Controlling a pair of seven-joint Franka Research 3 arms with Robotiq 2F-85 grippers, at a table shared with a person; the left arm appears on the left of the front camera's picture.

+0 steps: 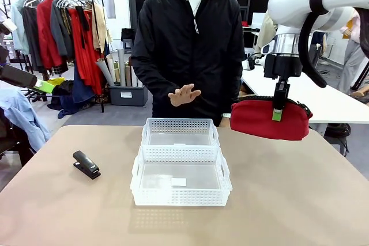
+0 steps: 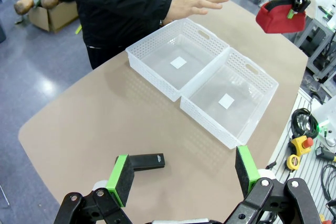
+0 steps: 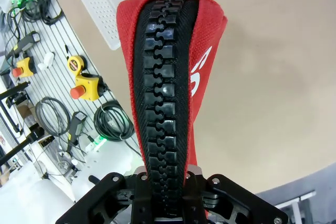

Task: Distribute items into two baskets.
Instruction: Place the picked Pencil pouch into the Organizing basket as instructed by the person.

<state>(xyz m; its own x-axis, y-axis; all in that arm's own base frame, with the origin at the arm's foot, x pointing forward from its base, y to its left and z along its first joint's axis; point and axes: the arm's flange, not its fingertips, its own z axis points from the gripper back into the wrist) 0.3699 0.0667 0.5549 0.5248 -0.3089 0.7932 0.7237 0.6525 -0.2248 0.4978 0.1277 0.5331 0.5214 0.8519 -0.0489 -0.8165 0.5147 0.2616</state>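
- Two white baskets sat mid-desk, long sides touching. The smaller basket was on the person's side, the bigger basket on the robot's side.
- The left wrist cam looked down into them better than the front cam did. It showed a small white label on each floor.
- R gripper hung over the right part of the desk, clamped tight on the top of the red pouch. The pouch was fully in the air, to the right of both baskets and not over either.
- The right wrist cam gave the closeup. The black zipper ran up from between the pinched jaws, w/ white print on the pouch's red side.
- That cam also caught cables and yellow e-stop boxes on a slotted panel past the desk edge.
- L gripper was spread wide open w/ nothing in it, above the desk.
- The black stapler lay flat on the desk just past one green pad, partly hidden by it. Couldn't tell the height gap.
- On the front cam the stapler lay on the desk's left side, well apart from the baskets.
- A person in a black jacket stood at the far side. One hand was held out flat near the smaller basket, touching nothing.
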